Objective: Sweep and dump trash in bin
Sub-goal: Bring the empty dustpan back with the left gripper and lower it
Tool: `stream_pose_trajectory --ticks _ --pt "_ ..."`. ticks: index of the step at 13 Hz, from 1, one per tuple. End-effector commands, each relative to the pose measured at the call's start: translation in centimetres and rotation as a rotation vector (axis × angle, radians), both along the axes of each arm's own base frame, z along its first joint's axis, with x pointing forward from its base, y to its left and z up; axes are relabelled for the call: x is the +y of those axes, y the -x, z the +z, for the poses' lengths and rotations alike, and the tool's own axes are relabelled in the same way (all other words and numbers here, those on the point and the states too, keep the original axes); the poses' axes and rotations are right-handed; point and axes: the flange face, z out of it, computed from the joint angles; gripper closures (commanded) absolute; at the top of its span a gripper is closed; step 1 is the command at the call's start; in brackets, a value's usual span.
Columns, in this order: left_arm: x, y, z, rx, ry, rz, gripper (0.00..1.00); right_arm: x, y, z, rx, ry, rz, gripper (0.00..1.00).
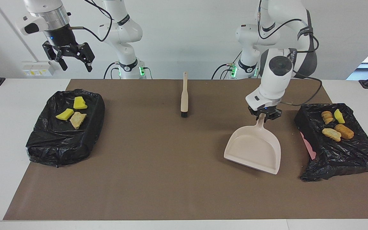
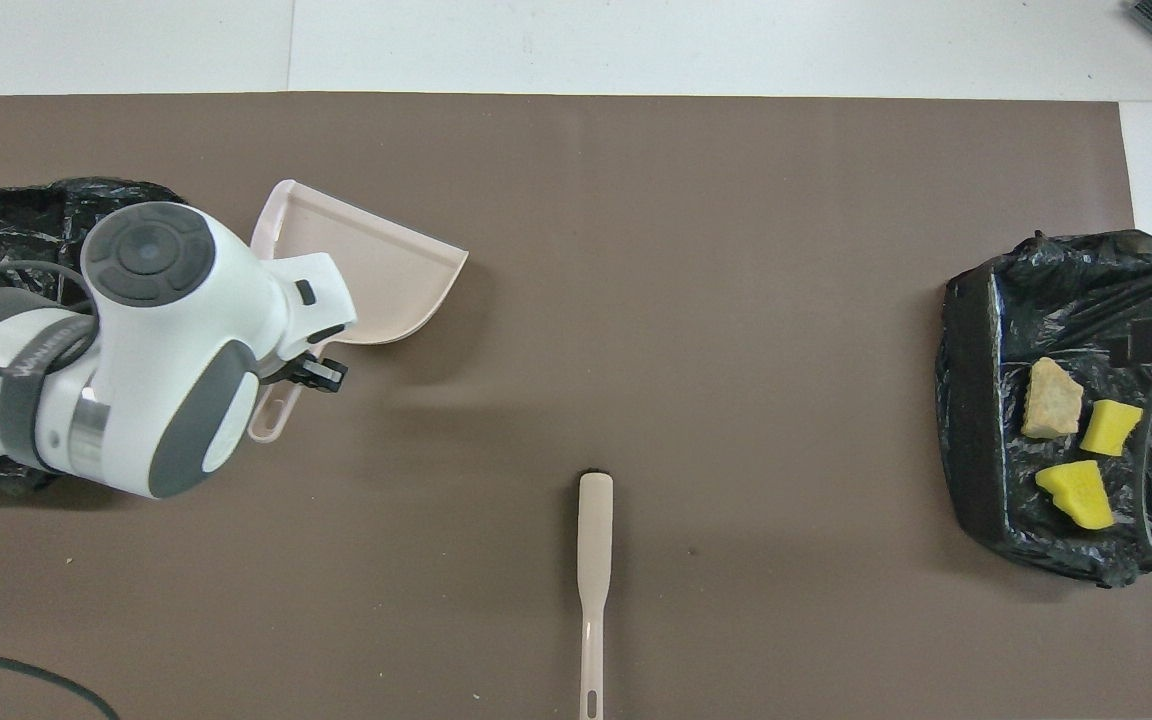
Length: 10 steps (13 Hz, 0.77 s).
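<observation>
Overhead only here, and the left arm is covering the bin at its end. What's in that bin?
Observer: Four scraps lie in that bin: one yellow, the rest tan to brown.
Operator: Dustpan empty? The arm hides half of it.
Observer: Yes. The dustpan is bare inside, and the left gripper holds it by the handle.
Operator: Right gripper? I only see cable.
Observer: The right gripper is open and holds nothing. It is raised high near the other bin.
</observation>
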Motion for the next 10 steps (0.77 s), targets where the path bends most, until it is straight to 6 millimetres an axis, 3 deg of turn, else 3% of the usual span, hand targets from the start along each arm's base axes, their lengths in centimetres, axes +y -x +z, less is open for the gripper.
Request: stream_pose_trajectory --ticks 1,4,5,7,9,10 --pt "-6.4 1.5 0.6 -0.04 0.063 0.134 1.0 -0.5 0.0 -0.1 0.006 0.024 0.046 0.0" --pt "-15.5 0.7 -0.5 -0.052 0.128 0.267 1.0 -1.2 0.3 0.1 0.007 0.039 0.062 0.0" --pt "-17.5 0.5 -1.0 -0.056 0.137 0.293 1.0 -1.3 0.3 -0.1 0.01 0.039 0.06 0.0" --pt "-19.1 -0.3 -1.1 -0.072 0.154 0.337 1.0 -1.8 0.4 -0.2 0.013 0.035 0.047 0.0" --pt "-23.0 0.1 -2.5 -0.075 0.16 0.348 1.0 -1.7 0.3 -0.3 0.012 0.026 0.042 0.0" --pt "-24.1 -0.8 -3.3 -0.077 0.166 0.399 1.0 -1.7 0.3 -0.3 0.012 0.026 0.042 0.0"
